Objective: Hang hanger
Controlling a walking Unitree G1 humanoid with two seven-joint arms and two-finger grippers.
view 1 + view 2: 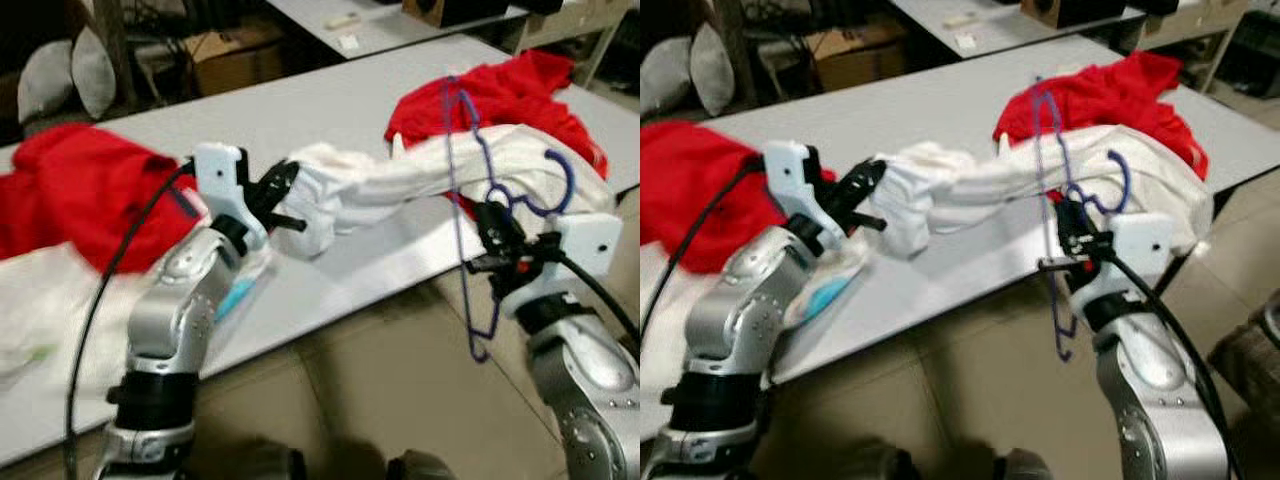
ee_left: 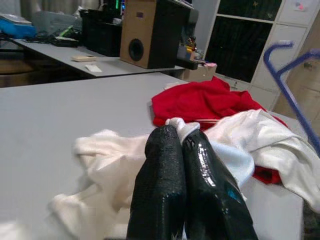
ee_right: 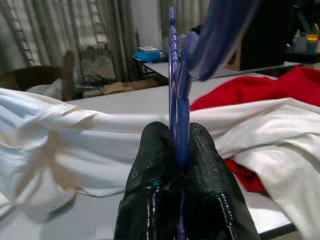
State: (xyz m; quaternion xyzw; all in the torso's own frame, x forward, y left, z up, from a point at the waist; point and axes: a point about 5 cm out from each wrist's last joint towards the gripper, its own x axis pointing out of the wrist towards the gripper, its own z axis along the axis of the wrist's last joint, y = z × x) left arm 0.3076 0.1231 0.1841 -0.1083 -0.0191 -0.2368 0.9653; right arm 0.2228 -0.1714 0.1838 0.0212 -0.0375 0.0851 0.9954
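Right gripper (image 1: 497, 240) pinches the hanger (image 1: 466, 200), left gripper (image 1: 283, 200) at nine o'clock clamps the shirt (image 1: 400, 185); threading remains.

Hanger (image 1: 468, 200): thin blue, plastic-coated look, smooth, slight sheen. 
White garment (image 1: 420, 180): soft cloth, matt, creased. 
Red garment (image 1: 500, 95): matt cloth, crumpled. 
Table (image 1: 330, 110): grey, smooth, matt top. 
Left gripper (image 2: 186, 145) fingers (image 2: 160, 190): black, finely textured, glossy highlights. 
Right gripper (image 3: 177, 150): black, pebbled finish, duller. 
Speaker (image 2: 147, 32): wood-look cabinet, matt.
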